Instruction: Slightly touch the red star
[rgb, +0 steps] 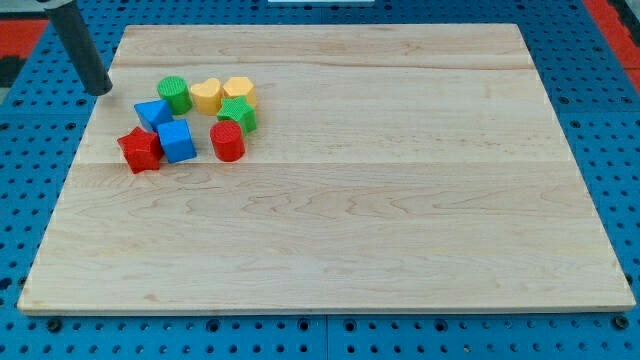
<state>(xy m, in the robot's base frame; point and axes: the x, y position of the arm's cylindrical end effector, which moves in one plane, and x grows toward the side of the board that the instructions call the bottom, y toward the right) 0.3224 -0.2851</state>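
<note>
The red star (139, 149) lies at the left end of a cluster of blocks in the upper left of the wooden board (400, 200). My tip (100, 91) stands at the board's left edge, above and to the left of the red star, with a clear gap between them. Close to the star sit a blue cube (177, 141) on its right and a second blue block (152, 113) above it. The tip touches no block.
More blocks in the cluster: a green cylinder (174, 93), a yellow heart-like block (206, 95), a yellow hexagon (239, 92), a green star (238, 113) and a red cylinder (227, 141). Blue pegboard (30, 180) surrounds the board.
</note>
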